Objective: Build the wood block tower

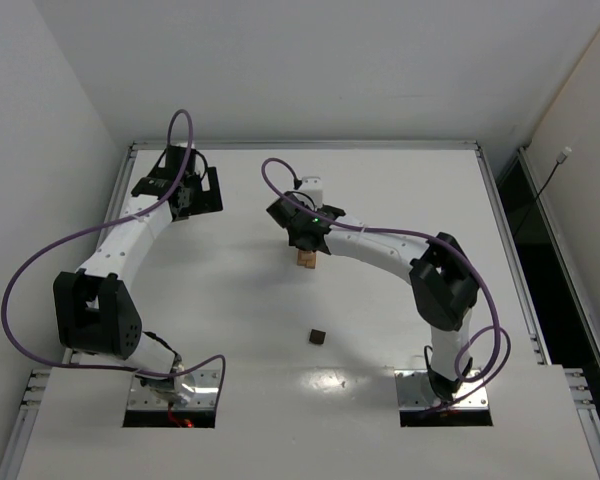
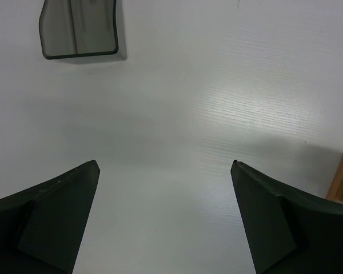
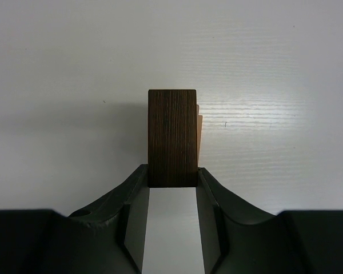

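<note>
The right tool (image 3: 171, 170) clamps a dark brown bar (image 3: 171, 137) by one end, the bar's long axis pointing straight out from it. The bar is directly over the wood block tower (image 1: 307, 258), mid-table (image 1: 230, 330). The left tool (image 2: 164, 163), wide open and empty, sits well apart, far left.

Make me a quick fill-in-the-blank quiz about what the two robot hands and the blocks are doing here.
1. The right hand grips a wooden block that is ___ brown.
2. The left hand is ___ and holds nothing.
3. Of the two wrist views, the grey bin shows in the ___ one.
Missing words: dark; open; left.
</note>
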Tool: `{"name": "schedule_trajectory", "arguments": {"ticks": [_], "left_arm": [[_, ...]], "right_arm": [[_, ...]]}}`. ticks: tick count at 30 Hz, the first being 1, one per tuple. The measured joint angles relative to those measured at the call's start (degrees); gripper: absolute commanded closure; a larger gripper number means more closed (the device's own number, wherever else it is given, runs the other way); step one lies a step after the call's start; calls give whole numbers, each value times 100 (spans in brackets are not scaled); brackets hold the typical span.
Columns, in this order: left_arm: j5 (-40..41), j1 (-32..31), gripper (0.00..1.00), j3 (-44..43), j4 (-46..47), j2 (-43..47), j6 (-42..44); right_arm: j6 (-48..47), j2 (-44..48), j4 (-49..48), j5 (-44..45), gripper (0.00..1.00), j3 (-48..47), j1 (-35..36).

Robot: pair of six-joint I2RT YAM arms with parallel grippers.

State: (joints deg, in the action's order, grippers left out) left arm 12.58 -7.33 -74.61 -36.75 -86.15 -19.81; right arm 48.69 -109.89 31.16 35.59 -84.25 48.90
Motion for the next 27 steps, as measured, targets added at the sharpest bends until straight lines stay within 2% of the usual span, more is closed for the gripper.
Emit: {"name": "schedule_trajectory", "arguments": {"ticks": [27], "left_arm": [[-149,4,0,0,0,-33,0]], "right_arm": [[46,-85,17,-90,100,44,-2]]}}
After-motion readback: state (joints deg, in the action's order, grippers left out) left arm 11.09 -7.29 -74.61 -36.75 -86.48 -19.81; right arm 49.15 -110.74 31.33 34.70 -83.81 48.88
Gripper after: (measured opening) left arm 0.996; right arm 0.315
